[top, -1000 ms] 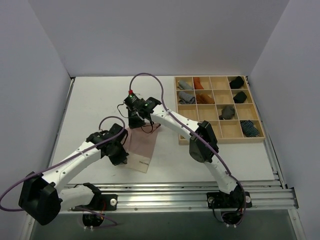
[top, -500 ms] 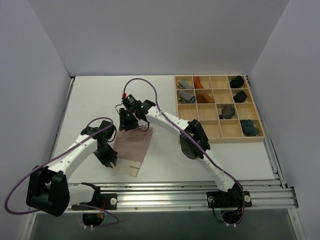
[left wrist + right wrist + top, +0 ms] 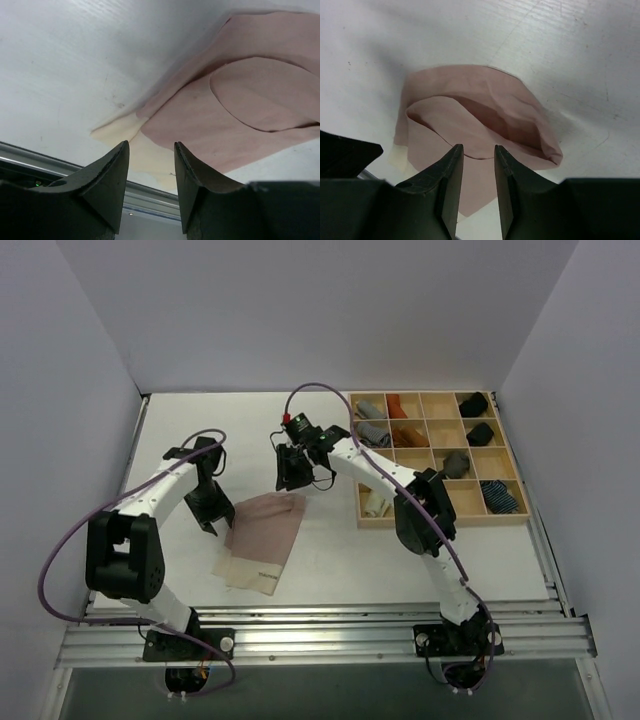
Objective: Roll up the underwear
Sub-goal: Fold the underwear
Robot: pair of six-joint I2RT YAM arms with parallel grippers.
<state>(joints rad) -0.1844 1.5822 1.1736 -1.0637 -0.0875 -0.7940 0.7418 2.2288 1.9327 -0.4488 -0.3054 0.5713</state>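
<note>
Pink underwear (image 3: pixel 266 528) lies between left end effector (image 3: pixel 212 526) and right end effector (image 3: pixel 290 480) — both released, empty.

Enclosure seen from the top external view. A flat white surface (image 3: pixel 240 420) was bounded by three plain, pale grey walls: a back wall (image 3: pixel 320 310), a left wall (image 3: pixel 60 420) and a right wall (image 3: pixel 590 370). Aluminium rails (image 3: pixel 330 625) ran along the near edge, with a darker grey strip (image 3: pixel 330 690) below them. A wooden compartment tray (image 3: pixel 462 498) lay at the right rear. Lighting was even and diffuse, and shadows were soft.
</note>
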